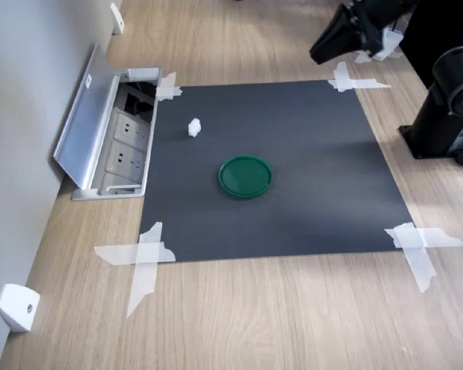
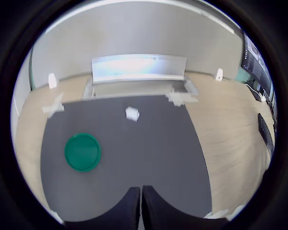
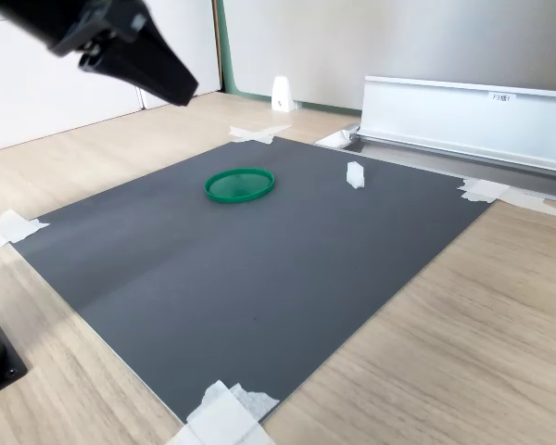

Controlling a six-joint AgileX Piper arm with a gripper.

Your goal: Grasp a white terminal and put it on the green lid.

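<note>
In the first exterior view I see the tiny white plastic terminal block (image 1: pixel 194 127) up-left of the round dark-green plastic lid (image 1: pixel 245 176), well apart from my end effector (image 1: pixel 324 48). In the wrist view its jaws look clenched, empty, terminal far ahead.

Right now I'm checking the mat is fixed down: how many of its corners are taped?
4: the black mat's corners are taped in the first exterior view at top left, top right, bottom left, bottom right.
</note>
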